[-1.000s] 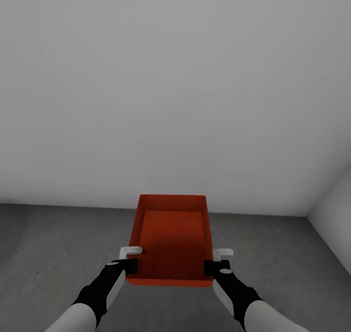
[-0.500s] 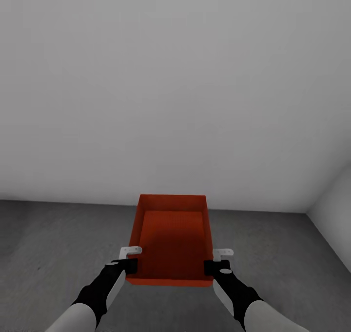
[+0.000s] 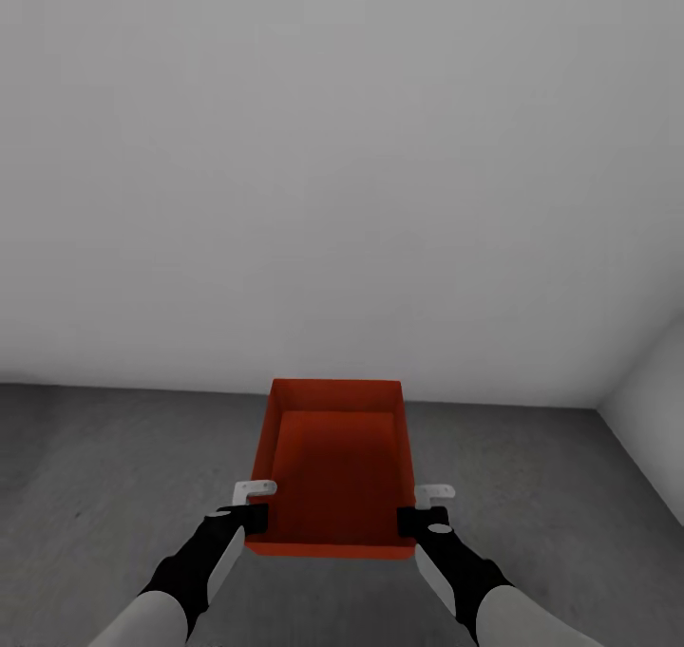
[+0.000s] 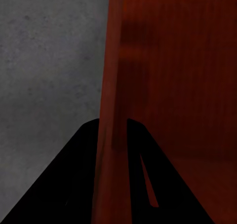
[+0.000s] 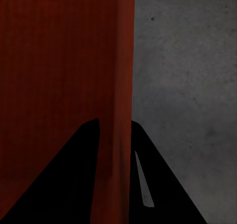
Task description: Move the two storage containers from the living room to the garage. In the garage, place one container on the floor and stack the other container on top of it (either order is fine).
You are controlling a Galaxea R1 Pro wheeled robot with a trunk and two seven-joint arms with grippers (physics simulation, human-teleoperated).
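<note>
Bin [image 3: 332, 466] held up between both arms, above grey concrete floor [image 3: 95, 476], open top toward head camera, inside bare. Left gripper [image 3: 249, 514] clamped on bin's left wall near front corner; wrist view shows wall [image 4: 111, 110] pinched between black fingers [image 4: 79, 174]. Right gripper [image 3: 422, 516] clamped on right wall [image 5: 121, 110] likewise, finger [image 5: 163, 184] on outer side. Plain grey-white wall [image 3: 342, 172] straight ahead, room corner at right.

Both arms reached forward from the lower frame. Left gripper [image 3: 255, 512] and right gripper [image 3: 419, 514] each clamped a container [image 3: 332, 466] side wall.
</note>
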